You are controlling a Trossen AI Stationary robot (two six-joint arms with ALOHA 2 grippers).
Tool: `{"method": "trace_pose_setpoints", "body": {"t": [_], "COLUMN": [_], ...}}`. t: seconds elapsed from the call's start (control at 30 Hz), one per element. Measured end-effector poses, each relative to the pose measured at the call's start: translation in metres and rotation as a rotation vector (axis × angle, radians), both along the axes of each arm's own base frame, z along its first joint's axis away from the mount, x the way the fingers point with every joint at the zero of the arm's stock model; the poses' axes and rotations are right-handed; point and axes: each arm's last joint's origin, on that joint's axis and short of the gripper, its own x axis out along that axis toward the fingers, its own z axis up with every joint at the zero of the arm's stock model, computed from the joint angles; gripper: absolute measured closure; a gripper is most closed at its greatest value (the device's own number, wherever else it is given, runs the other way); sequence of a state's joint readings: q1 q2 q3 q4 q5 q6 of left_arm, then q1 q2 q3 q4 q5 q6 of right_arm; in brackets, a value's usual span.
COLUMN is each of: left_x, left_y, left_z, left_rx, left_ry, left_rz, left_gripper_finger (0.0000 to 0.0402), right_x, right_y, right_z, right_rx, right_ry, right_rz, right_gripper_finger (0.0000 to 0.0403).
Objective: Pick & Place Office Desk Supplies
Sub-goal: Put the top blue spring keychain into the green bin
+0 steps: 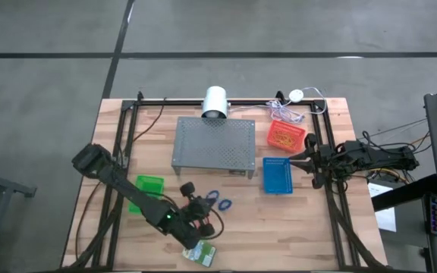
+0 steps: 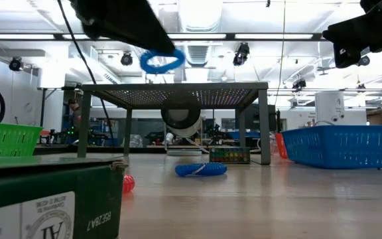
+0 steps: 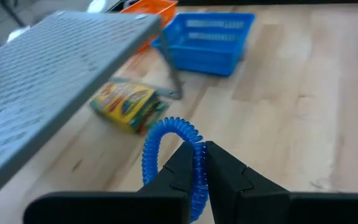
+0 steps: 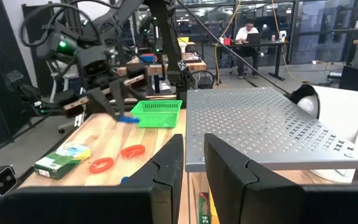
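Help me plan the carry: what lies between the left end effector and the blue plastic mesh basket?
High view: a loose blue coiled band beside the left end effector, then bare wooden table before the basket.

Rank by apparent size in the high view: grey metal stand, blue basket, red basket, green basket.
1. grey metal stand, clearly largest.
2. blue basket.
3. red basket, slightly smaller than the blue.
4. green basket, unsure: the left arm covers part of it.

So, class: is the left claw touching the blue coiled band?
Touching. The left wrist view shows the left claw pinching the blue coiled band between its fingers.
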State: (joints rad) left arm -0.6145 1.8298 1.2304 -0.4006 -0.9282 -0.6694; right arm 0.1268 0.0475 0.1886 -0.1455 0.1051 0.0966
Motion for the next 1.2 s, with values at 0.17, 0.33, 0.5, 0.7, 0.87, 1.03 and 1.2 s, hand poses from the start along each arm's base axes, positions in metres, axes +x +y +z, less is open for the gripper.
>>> {"method": "trace_pose_setpoints", "body": {"t": [0.17, 0.33, 0.5, 0.7, 0.87, 1.03, 1.2], "left_x": [-0.023, -0.046, -0.06, -0.076, -0.086, -0.097, -0.112], "left_y": [0.014, 0.016, 0.014, 0.015, 0.017, 0.017, 0.01], "left_z": [0.01, 0.015, 0.014, 0.012, 0.01, 0.014, 0.022], "left_rx": [-0.101, -0.124, -0.155, -0.25, -0.403, -0.481, -0.531], "left_ry": [0.011, 0.041, 0.099, 0.151, 0.191, 0.196, 0.129], "left_rz": [0.167, 0.255, 0.295, 0.44, 0.65, 0.784, 0.848], "left_gripper_finger": [0.0371, 0.0371, 0.0371, 0.0371, 0.0371, 0.0371, 0.0371], "right_x": [0.0, 0.0, 0.0, 0.0, 0.0, 0.0, 0.0], "right_y": [0.0, 0.0, 0.0, 0.0, 0.0, 0.0, 0.0], "right_z": [0.0, 0.0, 0.0, 0.0, 0.0, 0.0, 0.0], "right_rx": [0.0, -0.001, -0.001, -0.002, -0.002, -0.002, -0.002], "right_ry": [0.0, 0.0, 0.0, 0.0, -0.001, 0.0, 0.0], "right_rz": [0.0, 0.0, 0.0, 0.0, 0.0, 0.0, 0.0], "right_gripper_finger": [0.0339, 0.0339, 0.0339, 0.0339, 0.0339, 0.0339, 0.0339]}}
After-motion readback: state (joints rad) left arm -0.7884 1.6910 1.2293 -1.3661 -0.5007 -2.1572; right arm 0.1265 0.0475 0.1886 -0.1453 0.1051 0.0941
